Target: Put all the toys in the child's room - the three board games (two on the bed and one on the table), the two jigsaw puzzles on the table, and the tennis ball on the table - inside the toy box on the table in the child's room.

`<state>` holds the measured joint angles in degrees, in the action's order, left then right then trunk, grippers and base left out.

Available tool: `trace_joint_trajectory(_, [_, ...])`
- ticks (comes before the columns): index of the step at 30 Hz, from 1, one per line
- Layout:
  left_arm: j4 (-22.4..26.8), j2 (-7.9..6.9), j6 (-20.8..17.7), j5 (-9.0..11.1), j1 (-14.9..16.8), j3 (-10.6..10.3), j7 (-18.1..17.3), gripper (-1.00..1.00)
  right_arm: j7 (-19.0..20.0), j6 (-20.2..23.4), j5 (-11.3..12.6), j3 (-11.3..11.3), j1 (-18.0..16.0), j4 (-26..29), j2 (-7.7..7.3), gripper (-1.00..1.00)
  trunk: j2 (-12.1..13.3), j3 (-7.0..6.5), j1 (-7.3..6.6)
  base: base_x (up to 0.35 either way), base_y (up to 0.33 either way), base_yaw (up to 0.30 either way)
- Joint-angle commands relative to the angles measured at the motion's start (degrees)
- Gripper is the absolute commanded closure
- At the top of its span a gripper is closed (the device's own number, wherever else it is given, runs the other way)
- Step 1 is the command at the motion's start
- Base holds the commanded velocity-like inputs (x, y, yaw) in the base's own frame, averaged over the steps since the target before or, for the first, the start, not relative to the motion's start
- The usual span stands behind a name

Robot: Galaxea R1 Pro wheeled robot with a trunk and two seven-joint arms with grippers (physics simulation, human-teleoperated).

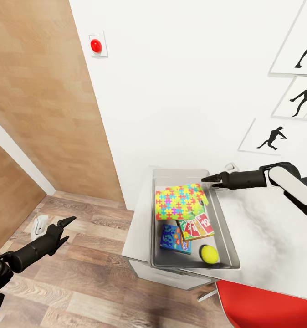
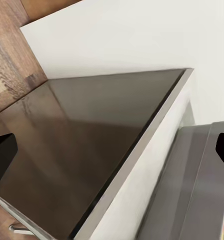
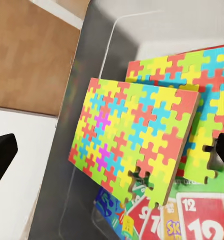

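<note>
On the table's (image 1: 263, 228) left end stands the grey toy box (image 1: 230, 246). Inside it lie two jigsaw puzzles (image 1: 181, 200), the upper one (image 3: 134, 145) tilted over the lower one (image 3: 206, 75). Beneath them are a blue board game (image 1: 175, 239) and a card-print board game (image 1: 198, 226). The tennis ball (image 1: 209, 253) rests in the box's near corner. My right gripper (image 1: 212, 179) hovers open over the box's far rim, just above the puzzles (image 3: 112, 152). My left gripper (image 1: 64, 228) is open and empty, low over the floor left of the table, facing the table's dark side (image 2: 77, 150).
A red chair (image 1: 267, 305) stands at the table's near edge. The white wall behind carries black silhouette pictures (image 1: 272, 136) and a red button (image 1: 96, 45). A small white part sits at the wrist of my left arm. A wooden panel (image 1: 44, 91) fills the left.
</note>
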<state>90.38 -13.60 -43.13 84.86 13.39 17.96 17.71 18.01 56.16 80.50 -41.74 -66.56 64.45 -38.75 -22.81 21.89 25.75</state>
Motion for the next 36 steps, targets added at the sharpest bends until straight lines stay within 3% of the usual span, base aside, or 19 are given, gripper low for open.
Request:
trace_joint_trajectory(1, [0.06, 0.03, -0.20, 0.59, 0.05, 0.06, 0.56, -1.00, 0.56, 0.08, -0.52, 0.53, -0.02, 1.00, -0.56, -1.00, -0.10, 0.10, 0.04, 0.000, 0.000, 0.000])
trace_joint_trajectory(5, [0.06, 0.17, -0.18, 0.55, 0.09, 0.06, 0.53, -1.00, 0.52, 0.27, -0.52, 1.94, 0.28, 4.22, -2.29, -1.00, -0.10, 0.10, 0.04, 0.000, 0.000, 0.000])
trace_joint_trajectory(12, [0.05, 0.33, -0.08, 0.47, 0.11, 0.04, 0.41, -1.00, 0.71, -1.04, -0.45, 3.04, 3.52, 12.75, -7.46, -1.00, -0.10, 0.10, 0.04, 0.000, 0.000, 0.000])
trace_joint_trajectory(13, [0.05, 0.33, -0.08, 0.47, 0.11, 0.04, 0.41, -1.00, 0.71, -1.04, -0.45, 3.04, 3.52, 12.75, -7.46, -1.00, -0.10, 0.10, 0.04, 0.000, 0.000, 0.000])
trace_joint_trajectory(17, [0.06, 0.35, -0.10, 0.48, -0.19, -0.58, -1.08, -1.00, 0.84, -6.65, -0.44, 3.29, 7.64, 16.87, -9.62, -1.00, -0.10, 0.10, 0.04, 0.000, 0.000, 0.000])
trace_joint_trajectory(19, [0.06, 0.36, -0.10, 0.48, -0.26, -0.84, -1.63, -1.00, 0.86, -7.76, -0.44, 3.32, 8.39, 17.41, -9.86, -1.00, -0.10, 0.10, 0.04, 0.000, 0.000, 0.000])
trace_joint_trajectory(24, [0.06, 0.40, -0.03, 0.39, -0.85, -3.58, -3.56, -1.00, 0.80, -11.16, -0.47, 3.55, 11.73, 20.27, -10.58, -1.00, -0.10, 0.10, 0.04, 0.000, 0.000, 0.000])
trace_joint_trajectory(29, [0.06, 0.47, 0.11, -0.13, -1.61, -6.17, -4.03, -1.00, 0.74, -11.84, -0.45, 3.65, 12.83, 22.47, -11.79, -1.00, -0.10, 0.10, 0.04, 0.000, 0.000, 0.000])
trace_joint_trajectory(36, [0.13, 1.60, 0.86, -3.52, -2.84, -10.18, -4.43, -1.00, 0.61, -12.69, -0.38, 3.56, 15.06, 26.51, -17.01, -1.00, -0.10, 0.10, 0.04, 0.000, 0.000, 0.000])
